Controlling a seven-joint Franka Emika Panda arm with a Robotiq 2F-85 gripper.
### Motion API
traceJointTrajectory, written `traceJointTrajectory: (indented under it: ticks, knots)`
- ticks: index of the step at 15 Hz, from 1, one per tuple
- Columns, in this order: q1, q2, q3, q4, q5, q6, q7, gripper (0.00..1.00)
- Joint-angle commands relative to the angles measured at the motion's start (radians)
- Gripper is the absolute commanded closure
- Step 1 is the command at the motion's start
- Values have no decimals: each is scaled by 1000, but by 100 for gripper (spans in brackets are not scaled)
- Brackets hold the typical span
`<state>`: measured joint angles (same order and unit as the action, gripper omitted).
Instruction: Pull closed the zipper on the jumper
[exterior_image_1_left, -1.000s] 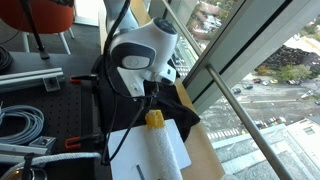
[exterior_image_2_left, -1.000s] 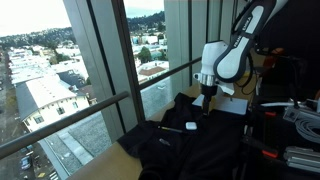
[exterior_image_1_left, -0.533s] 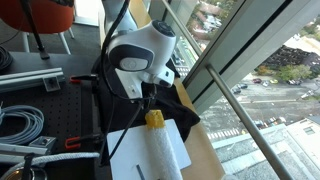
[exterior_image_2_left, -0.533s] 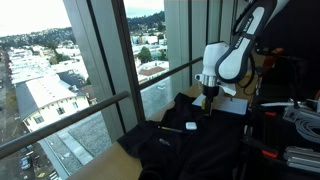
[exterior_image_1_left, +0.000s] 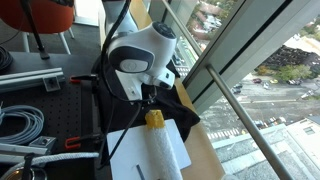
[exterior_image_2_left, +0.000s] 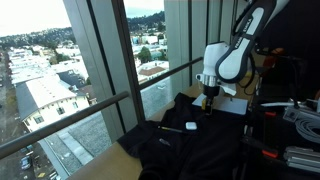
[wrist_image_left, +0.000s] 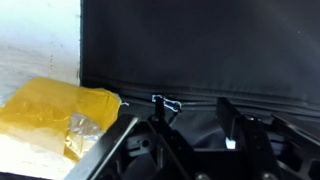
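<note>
The black jumper lies spread on the table by the window, with a small white object lying on it; it also shows in an exterior view and fills the wrist view. The zipper runs as a thin dark seam across the fabric, with its small metal pull at the end. My gripper is open, low over the jumper, its fingers spaced apart along the seam, one finger right by the pull. It shows in both exterior views.
A yellow object lies on a white paper sheet next to the jumper's edge. Glass window panes and a metal rail run along the table's side. Cables and clamps lie on the bench.
</note>
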<state>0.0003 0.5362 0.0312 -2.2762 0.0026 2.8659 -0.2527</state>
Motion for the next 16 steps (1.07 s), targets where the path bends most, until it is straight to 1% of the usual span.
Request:
traceJointTrajectory:
  ticks: [1,2,3,4,5,11,16]
  knots:
    - [-15,14,-2,8,-34,13,25,78]
    - [-17,16,-3,10,-34,12,25,84]
    - [-18,18,-4,10,-34,11,25,93]
    - [-18,19,-4,10,-35,11,25,98]
    - [-19,21,-4,11,-35,11,25,100]
    - [-13,15,1,32,-36,-2,27,100]
    - [25,7,19,61,-41,-12,44,100]
